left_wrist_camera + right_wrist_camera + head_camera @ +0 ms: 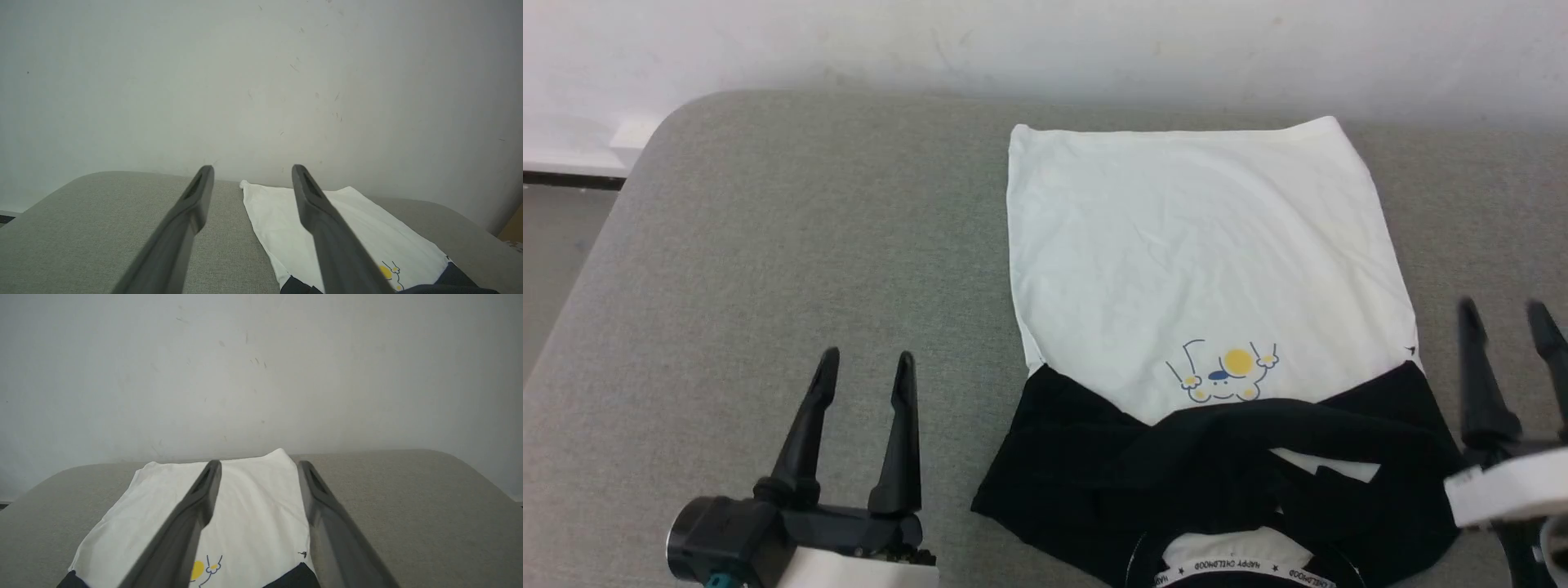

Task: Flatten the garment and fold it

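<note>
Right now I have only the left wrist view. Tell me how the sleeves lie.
Observer: Both black sleeves are folded in, crossing over the garment between chest print and neck.
Operator: Report the right gripper.
Observer: The right gripper is open beside the garment's right edge, holding nothing.
Operator: Say which end faces me.
Observer: The neck end; its lettered neck tape lies nearest the robot.
</note>
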Available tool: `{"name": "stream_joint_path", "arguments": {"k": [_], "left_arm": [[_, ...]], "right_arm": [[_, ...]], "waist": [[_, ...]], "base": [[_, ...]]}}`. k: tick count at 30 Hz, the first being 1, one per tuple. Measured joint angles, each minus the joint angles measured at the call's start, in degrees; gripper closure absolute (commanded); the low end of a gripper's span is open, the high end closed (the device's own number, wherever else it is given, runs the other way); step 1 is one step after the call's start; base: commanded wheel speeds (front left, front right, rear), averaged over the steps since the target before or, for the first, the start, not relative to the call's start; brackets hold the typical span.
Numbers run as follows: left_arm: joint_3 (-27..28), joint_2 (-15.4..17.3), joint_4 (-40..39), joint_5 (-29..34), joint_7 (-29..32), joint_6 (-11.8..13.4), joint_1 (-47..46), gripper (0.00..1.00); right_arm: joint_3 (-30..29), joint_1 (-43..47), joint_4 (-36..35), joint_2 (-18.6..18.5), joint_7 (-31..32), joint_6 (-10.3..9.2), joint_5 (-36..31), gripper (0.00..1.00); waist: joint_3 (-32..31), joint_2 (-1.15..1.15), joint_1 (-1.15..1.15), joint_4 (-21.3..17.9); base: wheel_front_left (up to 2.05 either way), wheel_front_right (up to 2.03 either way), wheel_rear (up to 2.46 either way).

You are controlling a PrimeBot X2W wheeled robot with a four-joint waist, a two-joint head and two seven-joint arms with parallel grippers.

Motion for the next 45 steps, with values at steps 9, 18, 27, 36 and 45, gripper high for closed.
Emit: {"name": "stream_joint_path", "arguments": {"k": [9,18,27,36,45], "left_arm": [[-0.3,-0.2,0.8,-0.2,-0.1,0.4,0.1,0.0],[1.4,4.7,1.7,0.4,9.2,-2.8,-19.1,0.0],[1.2,10.0,11.9,-0.3,28.4,-9.2,-50.8,0.0],[-0.7,10.6,27.7,-4.7,41.7,-11.7,-69.5,0.0],[-2.8,8.8,36.5,-6.7,50.5,-11.7,-76.4,0.0]], "right_arm": [[-2.0,4.1,-0.3,0.3,-4.6,-0.01,-0.1,0.0],[-1.9,1.5,-2.4,0.4,-5.8,0.0,0.4,0.0],[-0.7,-5.7,-7.6,0.3,-4.9,-0.01,-1.4,0.0],[2.3,-11.0,-9.2,0.4,-4.1,0.0,-2.7,0.0],[2.4,-11.7,-8.3,0.4,-4.5,0.0,-2.7,0.0]], "waist": [[0.5,0.0,0.0,-1.9],[5.2,0.0,0.0,-2.8],[13.7,0.0,0.02,-3.4],[23.9,0.0,0.03,-4.6],[31.7,0.0,0.01,-6.7]], "base": [[0.0,0.0,0.0],[0.0,0.0,0.0],[0.0,0.0,0.0],[0.0,0.0,0.0],[0.0,0.0,0.0]]}}
